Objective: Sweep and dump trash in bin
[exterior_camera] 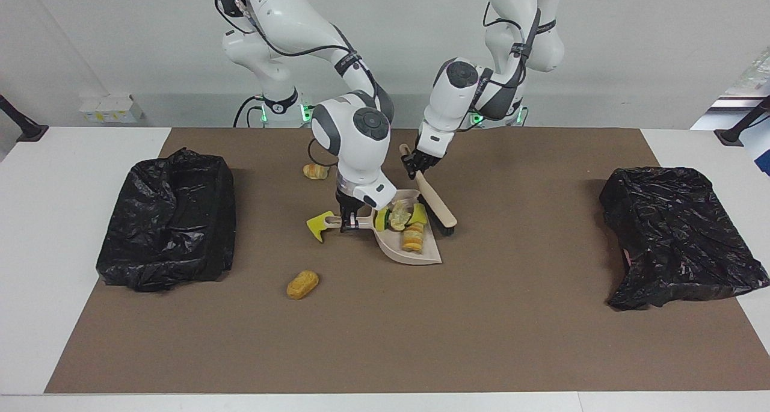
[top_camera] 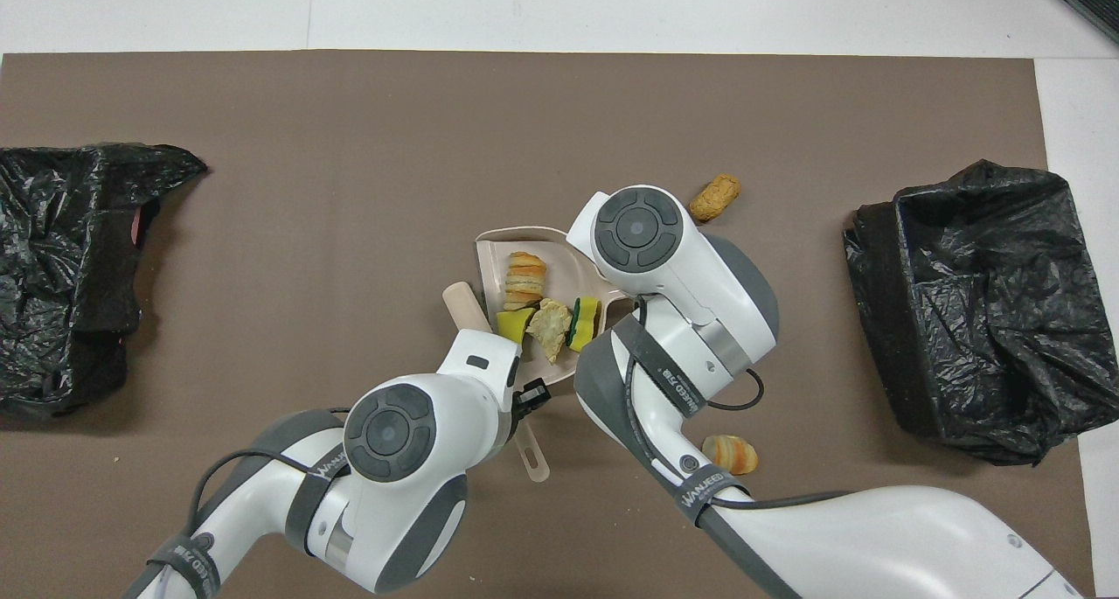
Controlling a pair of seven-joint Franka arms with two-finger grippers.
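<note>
Two white robot arms work over a brown mat (exterior_camera: 385, 340) laid on a white bench (exterior_camera: 72, 219).

The right claw (exterior_camera: 348, 222) is closed tight on the handle of a beige dustpan (exterior_camera: 421, 254), which rests on the mat in the middle of the bench. The left claw (exterior_camera: 415, 164) is clamped shut on the handle of a beige brush (exterior_camera: 434, 202). The brush slants down, and its black bristles touch the dustpan's edge on the side toward the left arm's end of the bench.

Four pieces of trash lie in the dustpan: a layered tan pastry piece (top_camera: 524, 279), a yellow sponge chunk (top_camera: 514, 323), a pale crumbly lump (top_camera: 551, 326) and a yellow-and-green sponge piece (top_camera: 584, 321).

Three more pieces lie on the mat. A yellow sponge wedge (exterior_camera: 317, 225) lies just beside the dustpan handle, toward the right arm's end. A tan bread roll (exterior_camera: 302, 284) lies farther from the robots than the dustpan. A small pastry (exterior_camera: 315, 171) lies nearer to the robots, close to the right arm.

A bin lined with a black bag (exterior_camera: 168, 219) stands at the right arm's end of the bench, and a second black-bagged bin (exterior_camera: 680, 237) stands at the left arm's end.
</note>
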